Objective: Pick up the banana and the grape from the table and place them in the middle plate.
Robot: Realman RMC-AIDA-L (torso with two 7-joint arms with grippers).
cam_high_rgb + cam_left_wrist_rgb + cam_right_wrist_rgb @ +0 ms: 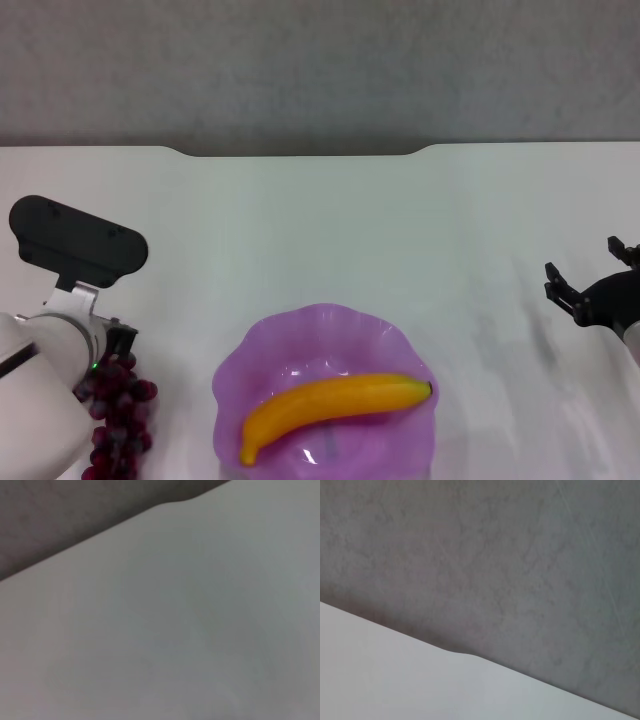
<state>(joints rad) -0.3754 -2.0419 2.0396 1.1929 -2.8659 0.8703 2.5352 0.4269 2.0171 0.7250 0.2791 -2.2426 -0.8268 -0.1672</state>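
The banana (335, 403) lies inside the purple scalloped plate (262, 340) near the table's front middle, dark tip to the right. The bunch of dark red grapes (120, 420) lies on the white table (320, 220) at the front left, partly hidden under my left arm. My left gripper (100, 365) is right over the top of the bunch. My right gripper (585, 270) is open and empty, low over the table at the far right, well clear of the plate.
The table's notched far edge (300, 152) runs across the back, with grey floor beyond. The left wrist view shows only bare tabletop (200, 630) and the edge; the right wrist view shows tabletop (395, 680) and grey floor.
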